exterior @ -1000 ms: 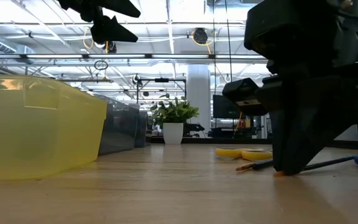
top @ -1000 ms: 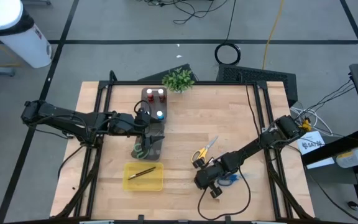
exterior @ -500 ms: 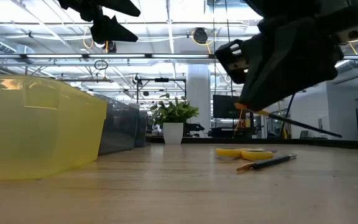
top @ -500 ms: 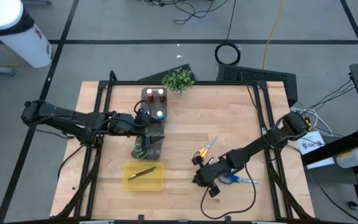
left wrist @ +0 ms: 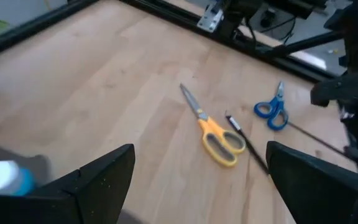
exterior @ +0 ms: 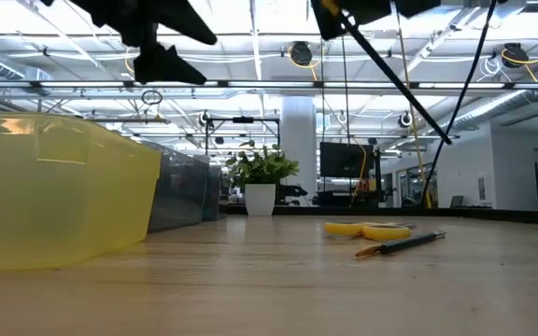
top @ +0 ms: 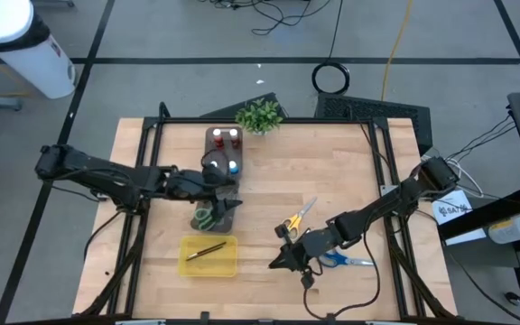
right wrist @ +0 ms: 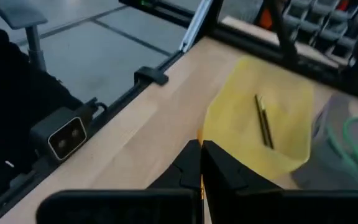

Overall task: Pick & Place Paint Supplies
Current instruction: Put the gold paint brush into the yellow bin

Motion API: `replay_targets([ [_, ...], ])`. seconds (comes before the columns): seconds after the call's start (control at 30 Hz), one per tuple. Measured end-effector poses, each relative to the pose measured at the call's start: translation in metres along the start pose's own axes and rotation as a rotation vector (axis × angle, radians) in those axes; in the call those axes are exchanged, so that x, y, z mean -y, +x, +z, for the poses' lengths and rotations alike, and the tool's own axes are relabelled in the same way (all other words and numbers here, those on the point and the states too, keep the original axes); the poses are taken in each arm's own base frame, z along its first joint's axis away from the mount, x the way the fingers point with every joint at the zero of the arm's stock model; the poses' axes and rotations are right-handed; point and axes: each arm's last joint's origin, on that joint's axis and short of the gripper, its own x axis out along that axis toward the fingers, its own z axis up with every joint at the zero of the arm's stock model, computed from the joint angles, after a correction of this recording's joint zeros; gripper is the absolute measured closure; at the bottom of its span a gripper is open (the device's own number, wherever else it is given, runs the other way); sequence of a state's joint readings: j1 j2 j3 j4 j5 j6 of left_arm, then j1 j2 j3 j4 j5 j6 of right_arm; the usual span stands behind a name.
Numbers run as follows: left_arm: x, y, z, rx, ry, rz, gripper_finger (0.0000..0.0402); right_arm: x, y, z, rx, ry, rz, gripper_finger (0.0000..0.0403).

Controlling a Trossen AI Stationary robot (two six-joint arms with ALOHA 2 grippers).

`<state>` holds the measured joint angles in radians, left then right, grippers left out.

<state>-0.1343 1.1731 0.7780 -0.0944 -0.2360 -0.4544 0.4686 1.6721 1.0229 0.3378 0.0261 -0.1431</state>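
left gripper [top: 230, 204] hovers over the near end of the dark grey organiser tray [top: 213, 137], jaws spread wide and empty; green-handled scissors [top: 206, 217] lie in the compartment under it, so this looks like a finished drop-off. 3 paint bottles [top: 227, 137] stand at the tray's far end. nearer the front edge, the yellow tray [top: 229, 264] holds 1 brush [top: 210, 249], apparently the brush bin. mid-table, yellow scissors [top: 295, 217] lie loose beside another brush [exterior: 404, 245]. right gripper [top: 283, 260] is raised between yellow tray and blue scissors [top: 336, 260], jaws closed on a thin brush [exterior: 395, 79] hanging aslant, pointed toward the yellow tray, probably its destination.
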Motion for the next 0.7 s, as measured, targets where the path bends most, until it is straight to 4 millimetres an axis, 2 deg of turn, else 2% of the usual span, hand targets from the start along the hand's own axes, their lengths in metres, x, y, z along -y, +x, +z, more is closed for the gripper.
replay_targets([
  [0.13,0.007,0.025,-0.008,-0.004,-0.017,-0.026,0.0026,0.005,-0.006,0.012,0.084,-0.046,-0.026,0.0403],
  [0.33,0.033,0.050,-0.010,0.118,0.081,-0.264,0.0038,0.009,-0.018,0.031,0.217,-0.115,-0.064,0.0403],
  [0.53,0.054,0.049,-0.016,0.179,0.283,-0.415,0.0038,0.010,-0.035,0.049,0.298,-0.147,-0.081,0.0403],
  [0.7,0.070,0.041,-0.019,0.211,0.306,-0.534,0.0029,0.007,-0.039,0.053,0.326,-0.183,-0.083,0.0403],
])
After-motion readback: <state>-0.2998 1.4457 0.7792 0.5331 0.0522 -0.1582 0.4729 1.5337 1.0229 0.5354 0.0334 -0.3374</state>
